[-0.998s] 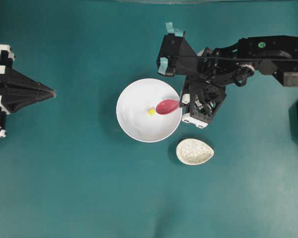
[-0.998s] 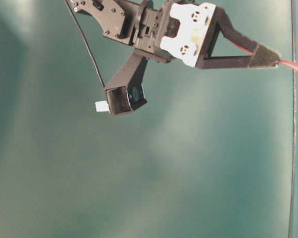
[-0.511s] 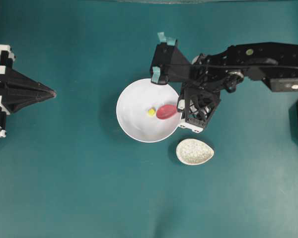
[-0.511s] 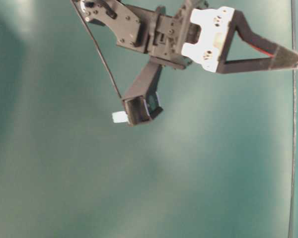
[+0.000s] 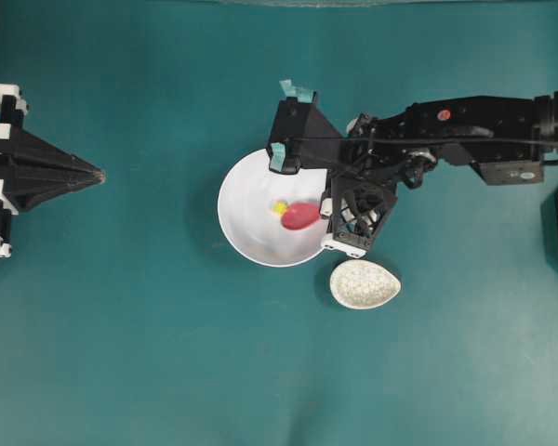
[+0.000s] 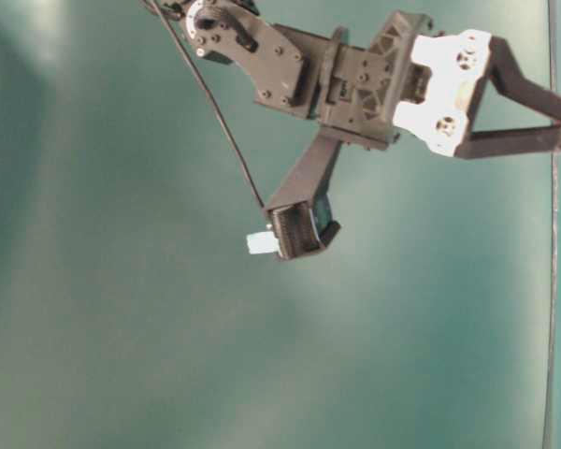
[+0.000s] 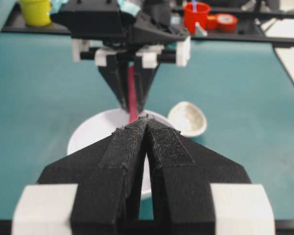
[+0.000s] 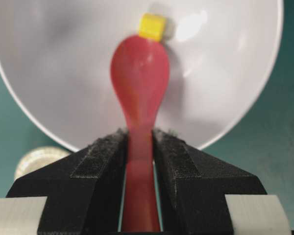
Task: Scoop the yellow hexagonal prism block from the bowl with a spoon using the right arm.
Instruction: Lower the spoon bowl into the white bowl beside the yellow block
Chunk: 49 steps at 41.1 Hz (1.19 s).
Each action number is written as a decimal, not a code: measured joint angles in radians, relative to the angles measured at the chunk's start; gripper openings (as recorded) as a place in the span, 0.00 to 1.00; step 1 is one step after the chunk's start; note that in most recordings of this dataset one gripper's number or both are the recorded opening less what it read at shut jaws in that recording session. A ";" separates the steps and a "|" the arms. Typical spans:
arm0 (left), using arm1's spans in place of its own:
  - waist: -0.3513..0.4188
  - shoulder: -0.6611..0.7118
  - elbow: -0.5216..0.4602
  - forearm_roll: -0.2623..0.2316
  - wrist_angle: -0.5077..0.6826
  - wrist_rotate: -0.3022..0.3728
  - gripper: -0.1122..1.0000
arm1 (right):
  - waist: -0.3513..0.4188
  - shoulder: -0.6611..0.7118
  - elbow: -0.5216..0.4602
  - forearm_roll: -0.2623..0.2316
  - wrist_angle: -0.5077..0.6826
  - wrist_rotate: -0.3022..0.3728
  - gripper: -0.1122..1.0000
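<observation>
Over on the far left of the overhead view, the black pointed left gripper (image 5: 98, 174) with white parts just sits at the table edge, aimed at the middle, with its two padded fingers pressed together and nothing between them; its own camera shows the same closed tips (image 7: 146, 128). Moving right across the bare teal tabletop (image 5: 149, 353), you hit the large glossy white round bowl (image 5: 246, 237). Inside it, a bit right of center, is the tiny bright yellow hexagonal prism block (image 5: 278, 206), and the front tip of the pink-red glossy soup spoon (image 5: 300, 216) is right up against it. In the wrist view the block (image 8: 152, 27) sits at the very tip of the scoop, touching or nearly so, not in it. The right gripper (image 8: 139, 147) has both black pads clamped on the spoon's handle. Further right, the black right arm (image 5: 465, 130) with teal tape tags stretches in from the edge. Just below the gripper and just outside the bowl's lower right rim sits a small speckled egg-shaped dish (image 5: 365, 283).
</observation>
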 measured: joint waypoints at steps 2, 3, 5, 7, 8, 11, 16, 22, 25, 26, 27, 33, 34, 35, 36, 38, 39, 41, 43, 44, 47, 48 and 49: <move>0.000 0.000 0.000 -0.002 0.002 0.000 0.10 | 0.002 0.003 0.000 0.000 -0.011 0.000 0.31; 0.000 0.000 0.000 0.000 0.003 0.000 0.10 | 0.002 0.005 0.000 0.000 -0.018 0.000 0.31; 0.000 -0.002 0.000 -0.002 0.006 0.000 0.10 | 0.000 0.006 0.000 0.000 -0.029 0.000 0.31; 0.000 -0.003 0.000 -0.002 0.008 0.000 0.10 | 0.000 0.008 -0.002 0.000 -0.037 -0.002 0.31; 0.000 -0.002 0.000 -0.002 0.008 0.000 0.10 | 0.000 0.008 -0.002 0.000 -0.043 0.000 0.31; 0.000 -0.003 0.000 -0.002 0.009 0.000 0.10 | -0.002 0.009 -0.002 0.000 -0.055 0.000 0.31; 0.000 -0.002 0.000 0.000 0.014 0.000 0.10 | 0.000 0.018 -0.003 -0.002 -0.084 0.000 0.31; 0.000 -0.002 0.000 0.000 0.015 0.000 0.10 | 0.000 0.023 -0.003 -0.011 -0.110 0.000 0.31; 0.000 -0.002 0.000 -0.002 0.017 0.000 0.10 | 0.000 0.023 -0.003 -0.020 -0.123 0.000 0.31; 0.000 -0.003 0.000 -0.002 0.015 0.000 0.10 | 0.000 0.023 -0.003 -0.020 -0.126 0.000 0.31; 0.000 -0.003 0.000 -0.002 0.017 0.000 0.10 | 0.000 0.023 -0.003 -0.023 -0.130 0.000 0.31; 0.002 -0.003 0.000 0.000 0.017 0.000 0.10 | 0.000 0.025 -0.003 -0.028 -0.150 0.000 0.31; 0.000 -0.003 0.000 -0.002 0.018 0.000 0.10 | 0.000 0.023 -0.003 -0.029 -0.152 0.002 0.31; 0.002 -0.003 0.000 -0.002 0.018 0.000 0.10 | 0.000 0.025 -0.003 -0.029 -0.153 0.000 0.31; 0.000 -0.003 0.000 -0.002 0.018 0.000 0.10 | 0.000 0.025 -0.003 -0.031 -0.156 0.000 0.31; 0.000 -0.002 0.000 0.000 0.020 0.002 0.10 | 0.000 0.025 -0.003 -0.035 -0.161 0.000 0.31; 0.000 -0.002 0.000 -0.002 0.020 0.000 0.10 | 0.000 0.025 -0.003 -0.038 -0.163 0.000 0.31; 0.000 -0.002 0.000 0.000 0.020 0.000 0.10 | 0.000 0.025 -0.003 -0.043 -0.169 0.000 0.31; 0.000 -0.003 0.000 -0.002 0.020 0.000 0.10 | 0.000 0.025 -0.003 -0.049 -0.175 0.002 0.31; 0.002 -0.003 0.000 -0.002 0.020 0.000 0.10 | 0.000 0.026 -0.003 -0.052 -0.178 0.002 0.31; 0.000 -0.003 0.000 -0.002 0.021 0.000 0.10 | 0.000 0.025 -0.003 -0.058 -0.189 0.002 0.31; 0.000 -0.003 0.000 -0.002 0.021 0.000 0.10 | 0.000 0.025 -0.003 -0.058 -0.192 0.002 0.31; 0.000 -0.003 0.000 0.000 0.021 0.000 0.10 | 0.000 0.026 -0.003 -0.060 -0.195 0.002 0.31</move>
